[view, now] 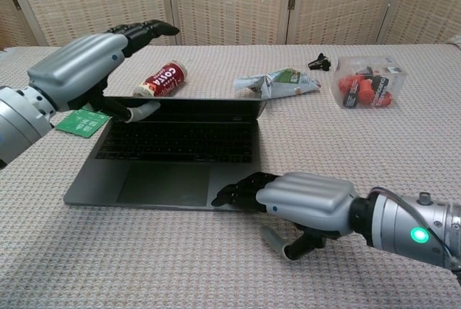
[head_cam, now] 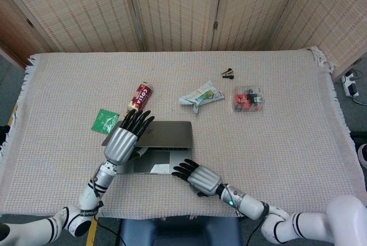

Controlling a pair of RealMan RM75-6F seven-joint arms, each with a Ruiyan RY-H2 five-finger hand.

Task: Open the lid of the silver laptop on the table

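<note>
The silver laptop [head_cam: 163, 133] lies near the table's front edge with its lid partly raised; its keyboard [view: 180, 140] shows in the chest view. My left hand [head_cam: 121, 143] is at the lid's left side. Its thumb [view: 138, 111] touches the lid's edge, while its fingers stretch out straight above and past the lid without curling around it. My right hand [view: 302, 197] lies flat, and its fingertips [view: 234, 192] press on the front right edge of the laptop's base.
Behind the laptop lies a red can [head_cam: 140, 95], with a green packet [head_cam: 105, 121] to its left. Further right are a crumpled snack bag [head_cam: 200, 96], a clear box of red items [head_cam: 248, 98] and a small black clip [head_cam: 227, 74].
</note>
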